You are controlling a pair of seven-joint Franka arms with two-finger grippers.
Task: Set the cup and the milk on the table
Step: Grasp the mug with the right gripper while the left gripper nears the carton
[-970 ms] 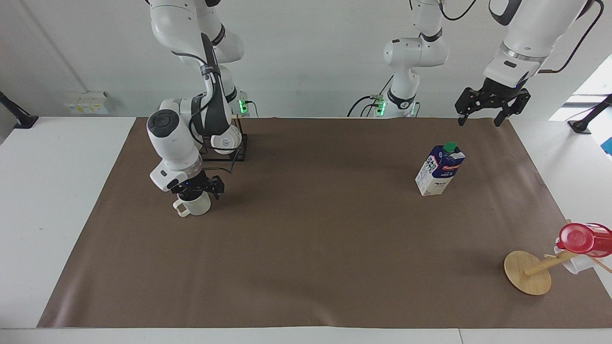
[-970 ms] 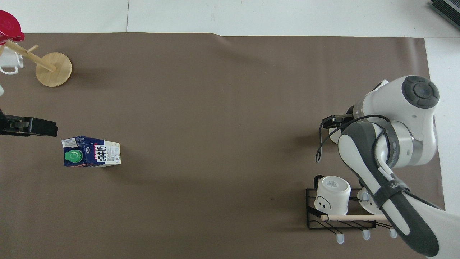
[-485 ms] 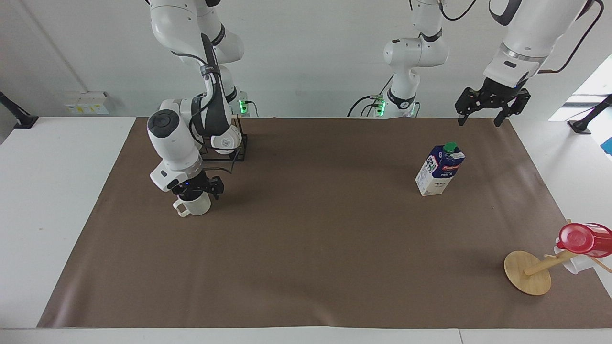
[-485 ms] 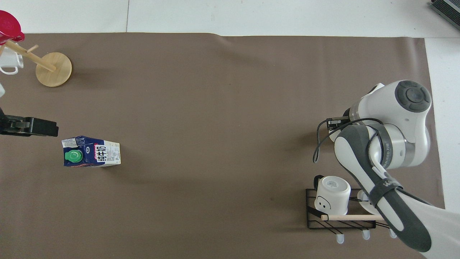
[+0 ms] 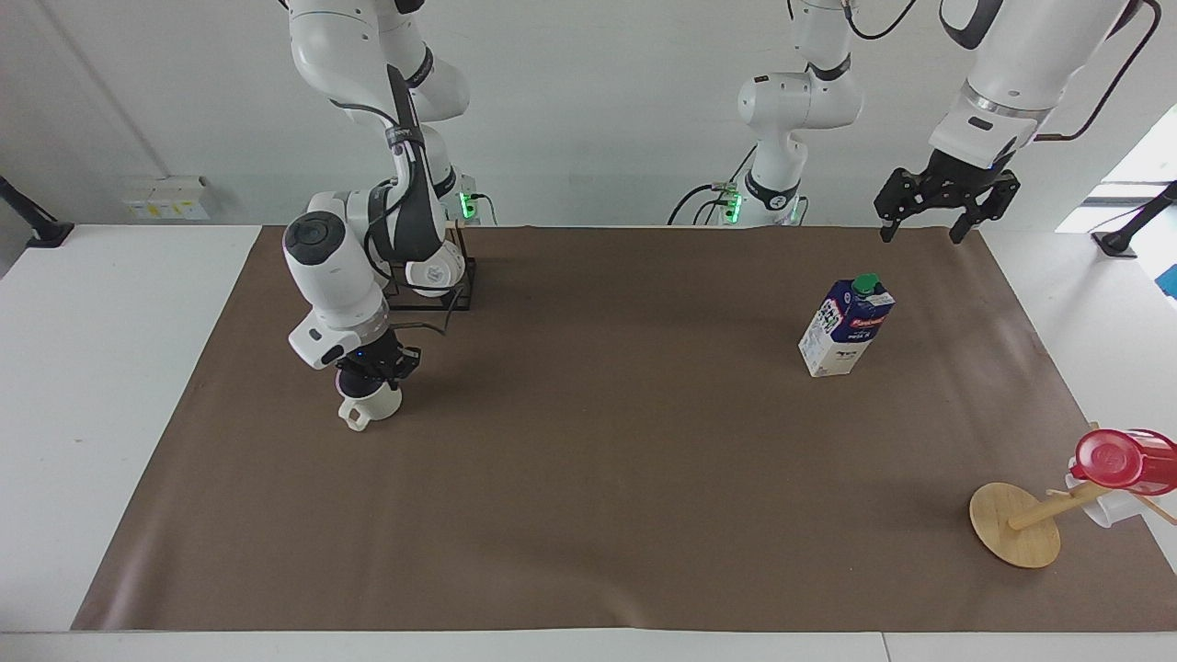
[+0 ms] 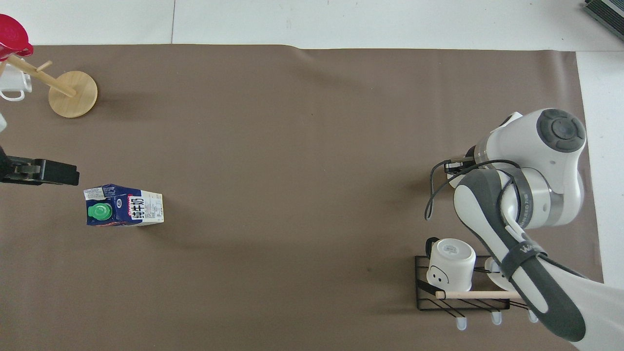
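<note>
Turning about its own axis, the cup (image 5: pixel 371 403) at centre-left of the facing view now points its handle toward the lower left of the frame, where half a second ago the loop stuck out toward the frame's left edge; the right pincer (image 5: pixel 377 365) grips the cup by its rim from above, the base at or just above the brown worktop (image 5: pixel 598 478), contact not resolvable; the overhead view hides the cup under the arm. Milk (image 5: pixel 846 326) stands upright at right of centre, unchanged, already on the worktop; the left pincer (image 5: pixel 945 204) hangs spread wide at upper right, above the worktop's edge, waiting. Judged state: milk placed; cup only just gripped, its release still to come.
</note>
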